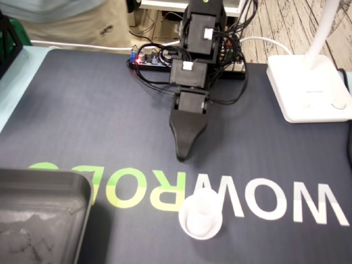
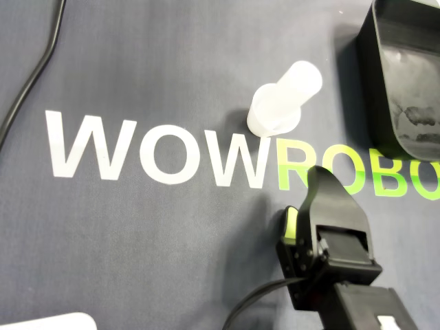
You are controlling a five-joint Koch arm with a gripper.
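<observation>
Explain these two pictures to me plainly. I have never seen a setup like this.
This is a small black robot arm ending in a gripper. One picture faces it from the front; the other looks down from above. On the dark mat with WOWROBO lettering are a small translucent white container, a dark tray and a white lamp base. The gripper holds nothing: its tip is near the container but apart from it. It is partly open.

Small translucent white cup [image 1: 201, 219], standing upright on white lettering [image 1: 264, 201]
</observation>
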